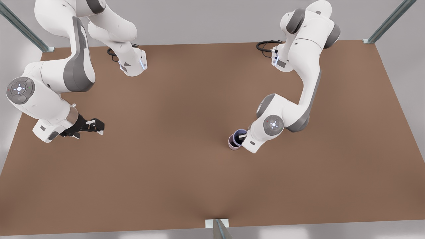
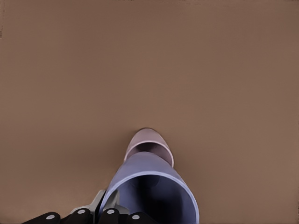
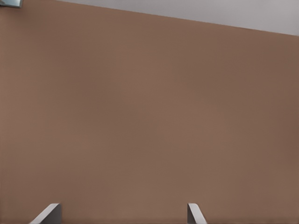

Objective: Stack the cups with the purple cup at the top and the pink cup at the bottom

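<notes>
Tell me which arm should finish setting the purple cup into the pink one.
The left. Its pincer is shut on the purple cup, just above the pink cup. The right pincer waits open over bare table, far off at the front view's left.

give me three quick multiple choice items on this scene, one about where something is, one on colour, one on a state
1. Where is the purple cup?
A. alone at the table's far edge
B. held over the pink cup
C. lying on its side by the waiting arm

2. What colour is the table?
A. brown
B. green
C. white

3. How is the right pincer?
A. shut on a cup
B. open, holding nothing
C. pressed flat on the table

Key: 1 B, the left pincer grips its rim just above the pink cup. 2 A, plain brown all over. 3 B, its fingers stand apart over bare table.
</notes>
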